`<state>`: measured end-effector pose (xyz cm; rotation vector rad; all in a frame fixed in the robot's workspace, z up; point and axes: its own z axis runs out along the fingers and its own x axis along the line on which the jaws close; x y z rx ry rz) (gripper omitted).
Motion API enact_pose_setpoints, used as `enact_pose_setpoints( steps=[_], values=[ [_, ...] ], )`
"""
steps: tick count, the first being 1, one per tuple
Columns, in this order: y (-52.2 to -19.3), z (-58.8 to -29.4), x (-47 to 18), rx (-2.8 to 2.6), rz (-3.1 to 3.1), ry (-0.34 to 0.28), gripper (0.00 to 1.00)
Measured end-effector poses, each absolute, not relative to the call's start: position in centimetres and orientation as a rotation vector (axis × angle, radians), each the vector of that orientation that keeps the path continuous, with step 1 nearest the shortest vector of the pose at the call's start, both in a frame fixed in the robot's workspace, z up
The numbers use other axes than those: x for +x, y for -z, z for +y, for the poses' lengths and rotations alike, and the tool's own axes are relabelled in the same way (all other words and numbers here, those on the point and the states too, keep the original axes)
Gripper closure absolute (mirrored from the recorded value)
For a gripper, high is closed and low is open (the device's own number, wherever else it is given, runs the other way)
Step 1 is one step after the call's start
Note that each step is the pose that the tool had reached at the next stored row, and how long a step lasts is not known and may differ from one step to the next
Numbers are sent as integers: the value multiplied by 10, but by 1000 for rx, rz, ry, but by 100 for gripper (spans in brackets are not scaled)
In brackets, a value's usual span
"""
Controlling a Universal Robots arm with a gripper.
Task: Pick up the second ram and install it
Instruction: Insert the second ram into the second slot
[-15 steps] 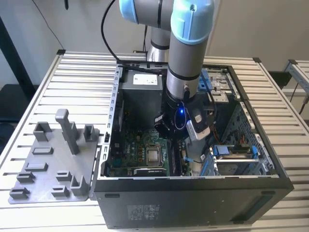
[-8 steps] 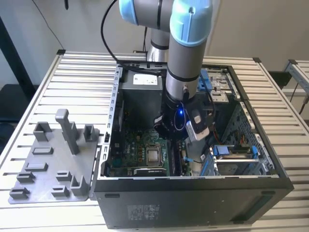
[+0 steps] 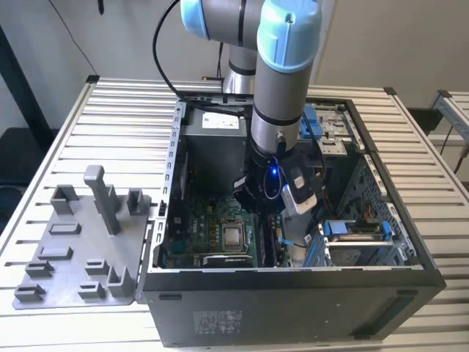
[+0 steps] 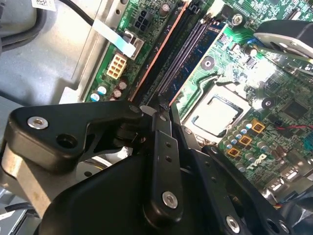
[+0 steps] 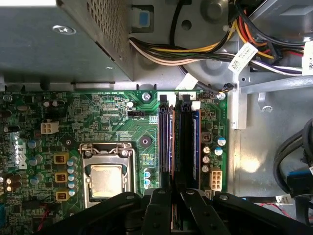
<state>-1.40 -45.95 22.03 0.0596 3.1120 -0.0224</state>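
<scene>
Work looks close to done: the second ram [image 5: 171, 142] stands edge-on in its slot on the board, inside the case [image 3: 293, 301], and the gripper [image 5: 176, 205] is down over its near end, jaws drawn in narrow and apparently clamped on it. Whether it is pressed fully home I cannot tell, and letting go is judged to remain. By count, there are two rams side by side, the other ram [image 5: 195, 142] just beside the second, one processor [image 5: 106, 180], one gripper, and one grey tray [image 3: 66, 249] outside the case.
</scene>
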Motion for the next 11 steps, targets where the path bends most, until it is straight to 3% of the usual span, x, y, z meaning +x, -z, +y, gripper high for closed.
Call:
enact_pose_setpoints(
  steps=[11],
  values=[
    [-220,-460,-14,60,3112,22,86]
  ],
)
